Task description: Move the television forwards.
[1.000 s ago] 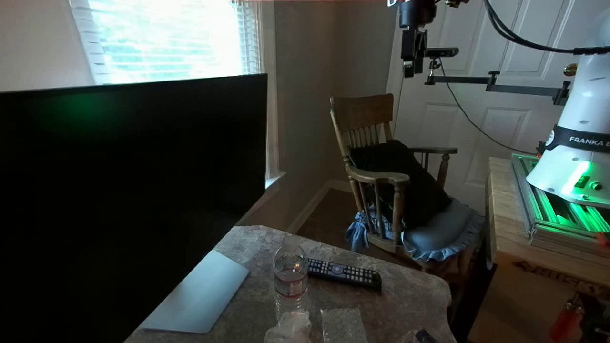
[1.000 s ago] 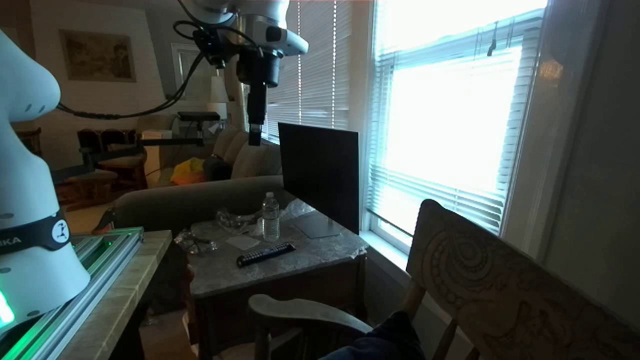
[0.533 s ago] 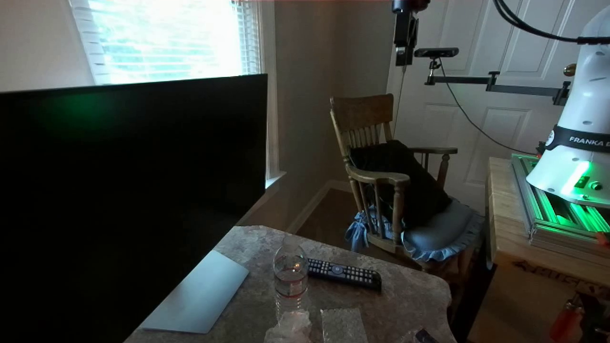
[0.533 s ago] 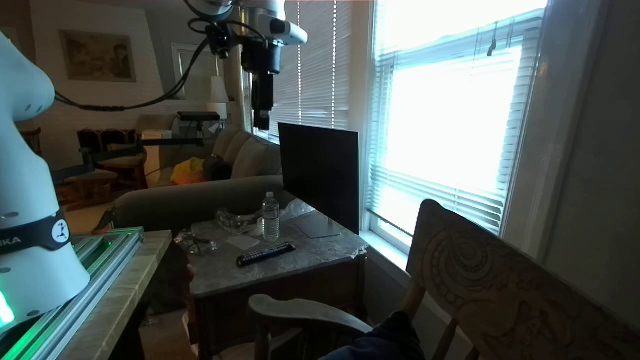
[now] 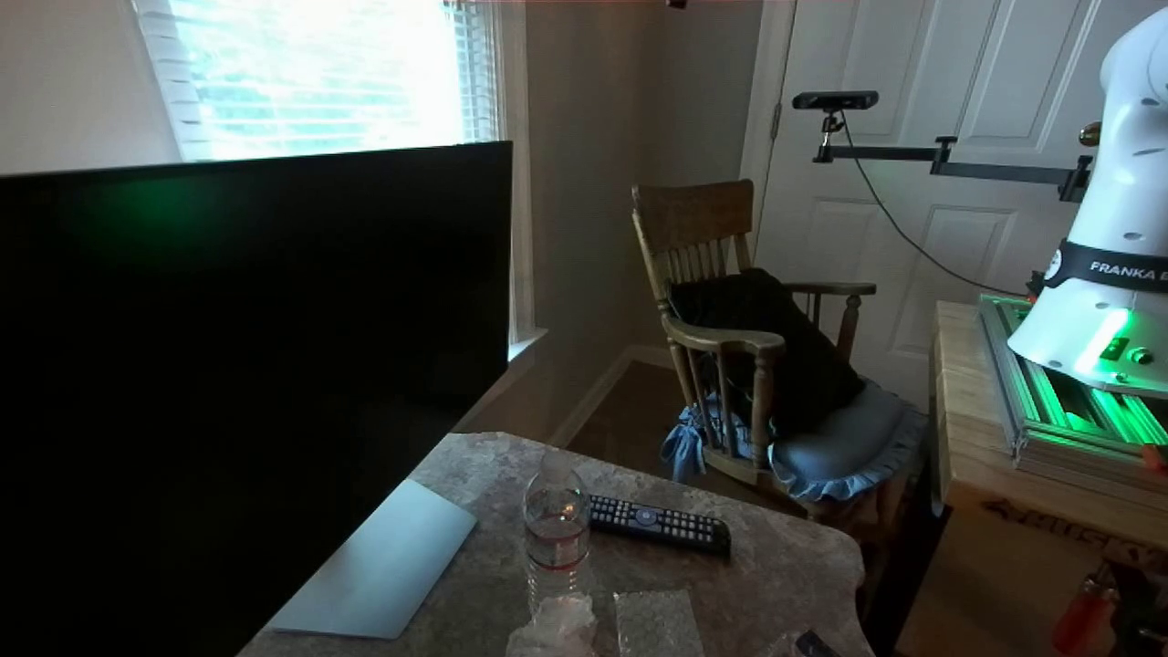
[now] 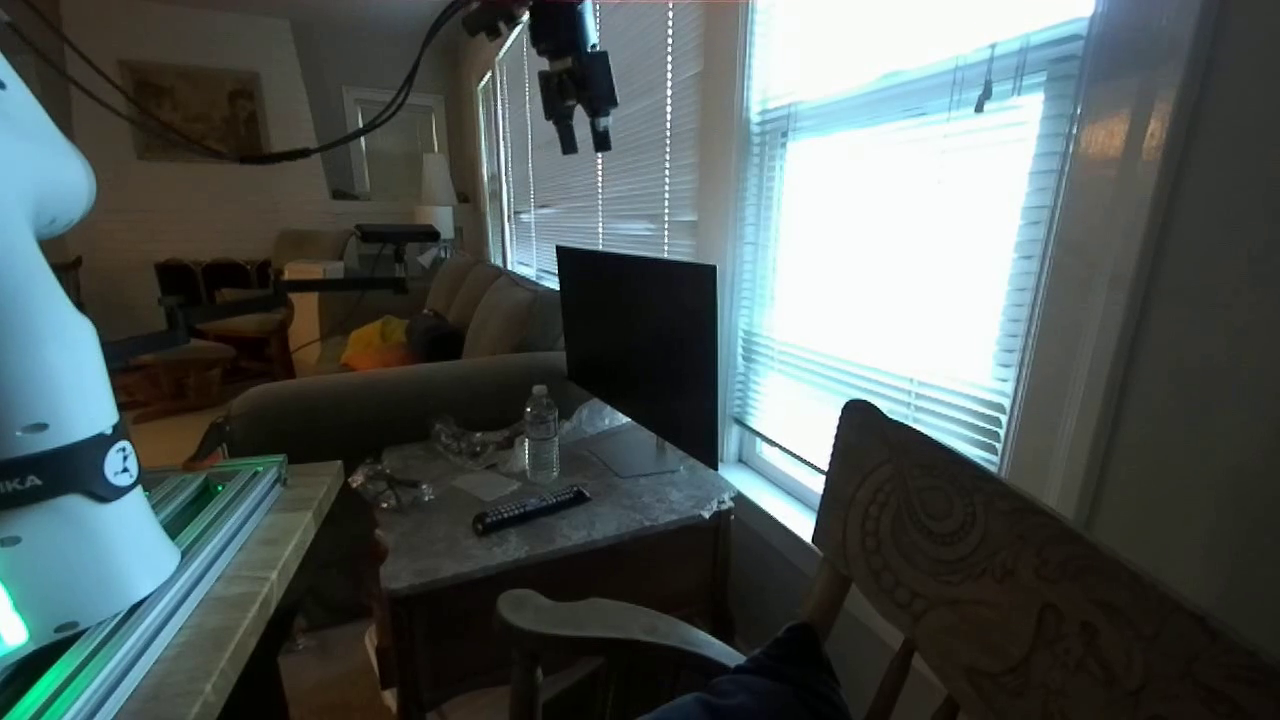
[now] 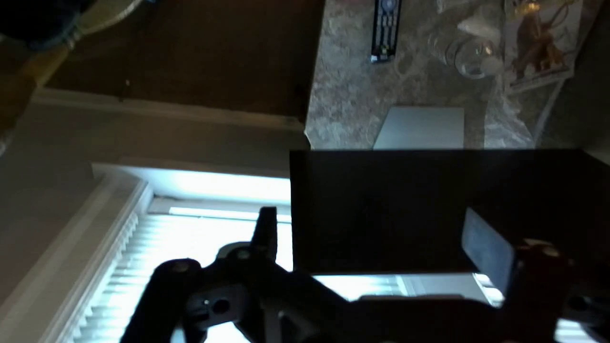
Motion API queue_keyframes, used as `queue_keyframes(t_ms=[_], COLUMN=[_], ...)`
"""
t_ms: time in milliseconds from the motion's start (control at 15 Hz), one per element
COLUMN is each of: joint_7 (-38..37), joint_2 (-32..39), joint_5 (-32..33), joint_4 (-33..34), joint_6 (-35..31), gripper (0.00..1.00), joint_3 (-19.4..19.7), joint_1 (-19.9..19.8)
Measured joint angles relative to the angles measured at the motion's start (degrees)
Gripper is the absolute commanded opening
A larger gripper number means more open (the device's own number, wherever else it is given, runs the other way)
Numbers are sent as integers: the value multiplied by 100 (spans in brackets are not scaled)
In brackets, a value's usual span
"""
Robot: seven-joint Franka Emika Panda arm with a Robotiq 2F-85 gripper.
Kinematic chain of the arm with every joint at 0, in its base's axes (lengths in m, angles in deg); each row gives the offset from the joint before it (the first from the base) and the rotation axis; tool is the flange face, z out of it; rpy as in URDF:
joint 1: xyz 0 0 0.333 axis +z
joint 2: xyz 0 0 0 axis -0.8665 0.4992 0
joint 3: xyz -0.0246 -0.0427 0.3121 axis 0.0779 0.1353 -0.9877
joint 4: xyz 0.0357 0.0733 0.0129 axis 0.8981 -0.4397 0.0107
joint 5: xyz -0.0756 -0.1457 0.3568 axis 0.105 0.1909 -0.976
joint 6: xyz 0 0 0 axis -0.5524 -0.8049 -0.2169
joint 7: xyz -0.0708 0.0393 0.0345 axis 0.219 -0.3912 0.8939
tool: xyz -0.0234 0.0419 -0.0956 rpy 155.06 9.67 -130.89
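Wrist view: television point(image 7: 405, 190) beyond end effector point(image 7: 369, 224)

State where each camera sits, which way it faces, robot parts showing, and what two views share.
An exterior view: near the television, facing chair and door; arm at right.
An exterior view: by the chair, facing table and sofa; arm at left, end effector above.
Wrist view: on the arm, inverted, facing television; fingers below.
Both exterior views share the remote.

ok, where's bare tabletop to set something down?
In an exterior view, the tabletop is bare between remote and near edge, and between remote and base plate under the television. Crowded: around the bottle, with clear wrapping close by.
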Motion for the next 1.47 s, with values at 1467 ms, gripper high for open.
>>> queue_keyframes(t_ms=[1467], joint_7=[-545], joint_2=[2295], joint_5=[1109], joint_4=[1671], joint_6=[-2472], gripper=[100], joint_3=[-51], joint_1=[138])
